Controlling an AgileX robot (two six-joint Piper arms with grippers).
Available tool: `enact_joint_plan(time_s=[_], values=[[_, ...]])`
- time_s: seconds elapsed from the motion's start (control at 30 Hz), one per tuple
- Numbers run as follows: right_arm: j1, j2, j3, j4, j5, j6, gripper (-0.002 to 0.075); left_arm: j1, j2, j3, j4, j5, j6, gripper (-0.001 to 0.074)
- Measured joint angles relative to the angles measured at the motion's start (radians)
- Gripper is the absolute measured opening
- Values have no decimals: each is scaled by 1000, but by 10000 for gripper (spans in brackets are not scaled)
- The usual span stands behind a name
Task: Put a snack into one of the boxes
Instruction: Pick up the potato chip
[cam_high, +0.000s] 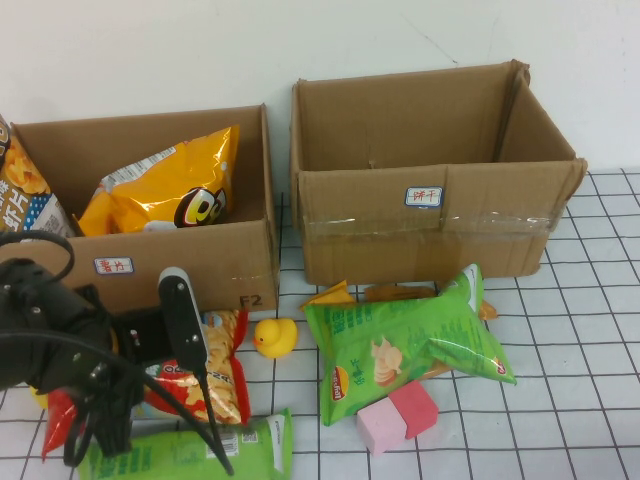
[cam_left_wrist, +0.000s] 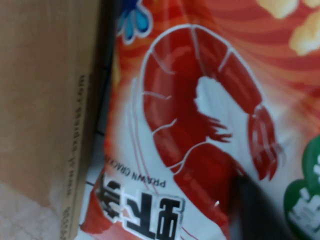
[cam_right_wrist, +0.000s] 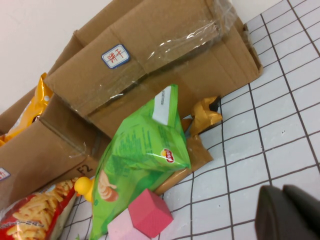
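Note:
A red prawn-cracker bag (cam_high: 215, 365) lies on the table in front of the left cardboard box (cam_high: 200, 262). My left gripper (cam_high: 105, 425) hangs low right over it, and the bag (cam_left_wrist: 200, 125) fills the left wrist view beside the box wall (cam_left_wrist: 45, 115). A yellow snack bag (cam_high: 165, 190) lies inside the left box. The right cardboard box (cam_high: 430, 235) is open. A green chip bag (cam_high: 400, 345) lies in front of it. My right gripper (cam_right_wrist: 287, 215) is shut and empty above bare table, out of the high view.
A yellow rubber duck (cam_high: 274, 337) sits between the bags. Two pink blocks (cam_high: 395, 415) lie by the green bag's near corner. Another green packet (cam_high: 200, 450) lies at the front edge. A brown-gold bag (cam_high: 385, 293) is tucked under the green chip bag.

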Motion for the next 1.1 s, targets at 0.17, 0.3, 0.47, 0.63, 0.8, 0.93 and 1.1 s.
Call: enact_joint_plan(time_s=[0.17,0.3,0.47,0.63,0.8,0.93,1.1], values=[[0,0,0,2,0,-2,-1,0,0,-6,11,-6,-29,105],[0,0,0,2,0,-2,-1,-2,-9,-20,6,20,-68,104],[0,0,0,2,0,-2,-1,-27,-102,-33,-69,110,-85,60],[0,0,0,2,0,-4,-1,-66,-246,-49,-166,211,-92,54],[0,0,0,2,0,-4,-1,-87,-383,-49,-210,311,-92,51],[0,0,0,2,0,-4,-1,-91,-470,-50,-223,326,-119,50],[0,0,0,2,0,-4,-1,-91,-524,-113,-220,282,-229,50]])
